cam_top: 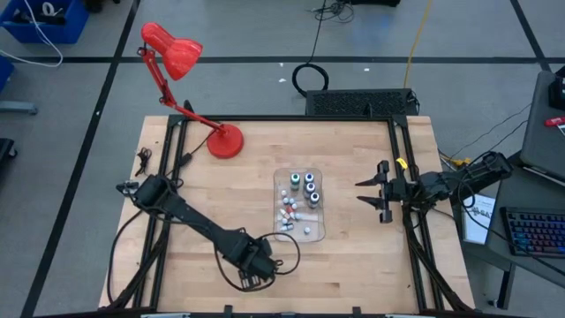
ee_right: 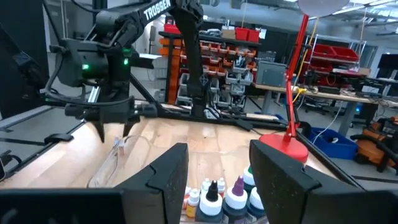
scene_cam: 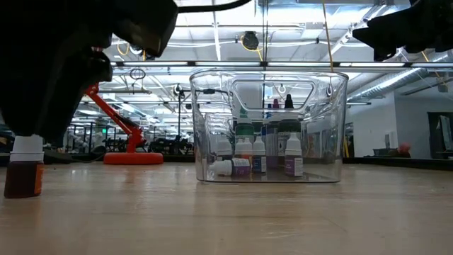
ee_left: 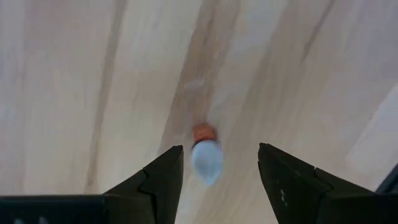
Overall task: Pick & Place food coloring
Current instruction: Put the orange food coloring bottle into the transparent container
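Observation:
One small food coloring bottle (scene_cam: 25, 168) with a white cap and orange-brown liquid stands upright on the wood near the table's near edge. From above it shows as a pale cap (ee_left: 206, 160). My left gripper (ee_left: 221, 148) hangs open just over it, pointing down, one finger on each side with gaps showing; it is also in the high view (cam_top: 263, 263). The other food coloring bottles (cam_top: 300, 199) stand and lie inside the clear tray (scene_cam: 333, 127). My right gripper (cam_top: 360, 192) waits open, right of the tray, above those bottles (ee_right: 217, 193).
A red desk lamp (cam_top: 190, 79) stands on its round base at the table's far left. A black cable loops in the air (cam_top: 287, 252) by my left gripper. Bare wood lies between the tray rim (cam_top: 320, 231) and the near edge.

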